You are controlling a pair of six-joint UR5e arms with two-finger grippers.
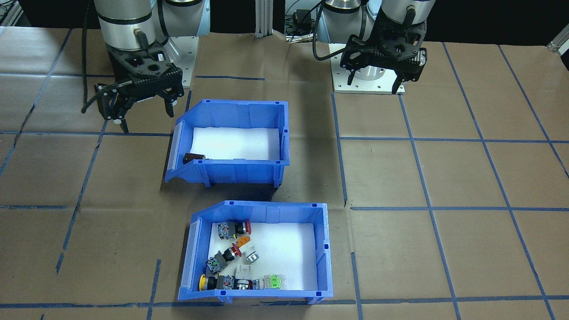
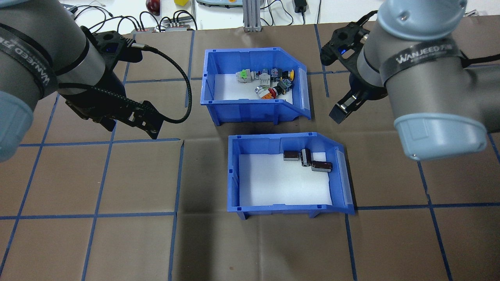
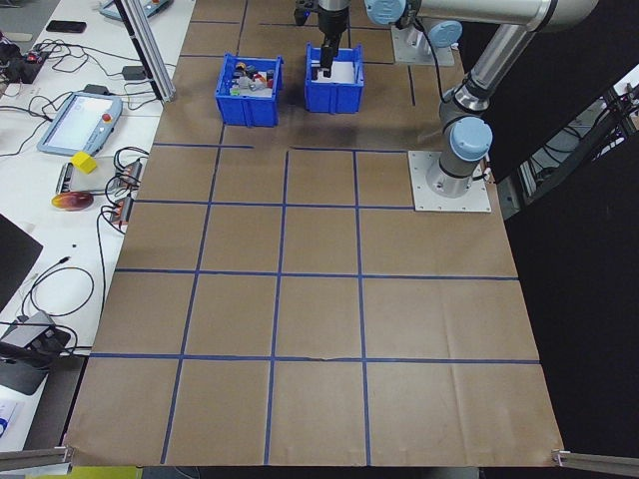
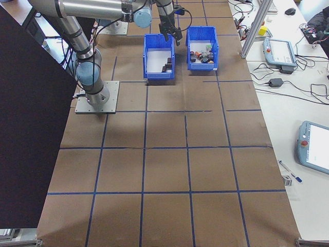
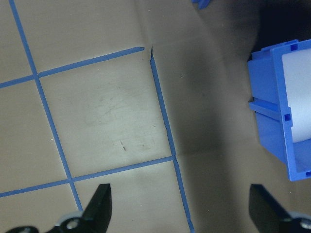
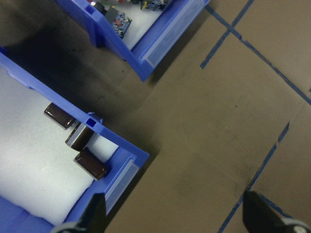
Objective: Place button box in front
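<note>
Overhead view, left to right. Left claw (image 2: pixel 129 123) hangs released over bare counter (image 2: pixel 117 242) at left, grasping nothing. Button box (image 2: pixel 254 86) sits upper centre, push-button switches (image 2: pixel 269 80) clustered at its right end. Second blue bin (image 2: pixel 289 175), holding dark cylinders (image 2: pixel 308 160), sits just below it. Right claw (image 2: pixel 343 107) spread wide at upper right, empty.

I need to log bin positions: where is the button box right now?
In the overhead view the button box sits on the far side of the table, just beyond the blue bin of dark cylinders, with the right claw open beside its sloped end.
</note>
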